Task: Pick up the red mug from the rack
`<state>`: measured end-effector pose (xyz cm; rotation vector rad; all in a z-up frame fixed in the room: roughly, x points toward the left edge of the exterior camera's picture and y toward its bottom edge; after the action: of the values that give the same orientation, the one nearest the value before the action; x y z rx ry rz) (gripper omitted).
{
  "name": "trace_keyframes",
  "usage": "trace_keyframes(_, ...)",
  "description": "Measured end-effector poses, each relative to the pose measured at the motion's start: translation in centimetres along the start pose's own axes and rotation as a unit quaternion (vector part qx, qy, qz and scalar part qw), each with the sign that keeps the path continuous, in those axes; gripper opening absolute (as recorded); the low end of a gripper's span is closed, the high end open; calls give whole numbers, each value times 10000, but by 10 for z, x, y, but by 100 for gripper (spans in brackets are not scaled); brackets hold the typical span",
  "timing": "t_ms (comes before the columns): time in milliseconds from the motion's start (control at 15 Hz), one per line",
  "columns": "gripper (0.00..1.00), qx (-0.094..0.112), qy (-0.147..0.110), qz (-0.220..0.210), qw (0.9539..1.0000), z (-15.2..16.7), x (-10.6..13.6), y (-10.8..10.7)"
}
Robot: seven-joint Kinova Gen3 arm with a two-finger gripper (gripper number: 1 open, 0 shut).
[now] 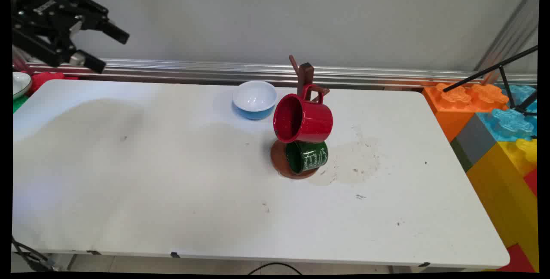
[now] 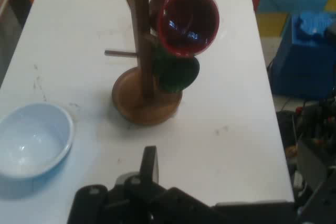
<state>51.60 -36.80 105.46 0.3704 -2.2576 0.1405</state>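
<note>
My black gripper point(image 1: 109, 49) hangs high over the table's far left corner. It is open, holds nothing, and is far from everything on the table. Near the table's middle stands a brown wooden mug tree point(image 1: 306, 77) on a round base point(image 1: 279, 158). A red mug point(image 1: 303, 119) hangs from an upper peg, its mouth facing left. A dark green mug point(image 1: 307, 156) hangs just below it. In the hand view the mug tree point(image 2: 139, 35), red mug point(image 2: 188, 22) and green mug point(image 2: 177, 72) lie ahead, beyond one finger point(image 2: 149, 163).
A blue bowl with a white inside point(image 1: 254, 98) sits behind and left of the tree; in the hand view the bowl point(image 2: 32, 140) is at lower left. Large coloured blocks point(image 1: 494, 133) and a black tripod point(image 1: 502, 70) stand off the right end. A white dish point(image 1: 19, 83) lies at the far left.
</note>
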Motion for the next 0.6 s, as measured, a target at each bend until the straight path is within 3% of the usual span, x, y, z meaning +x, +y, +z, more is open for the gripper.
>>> trace_keyframes(600, 100, 132, 87, -582, 9982, 72, 80, 43)
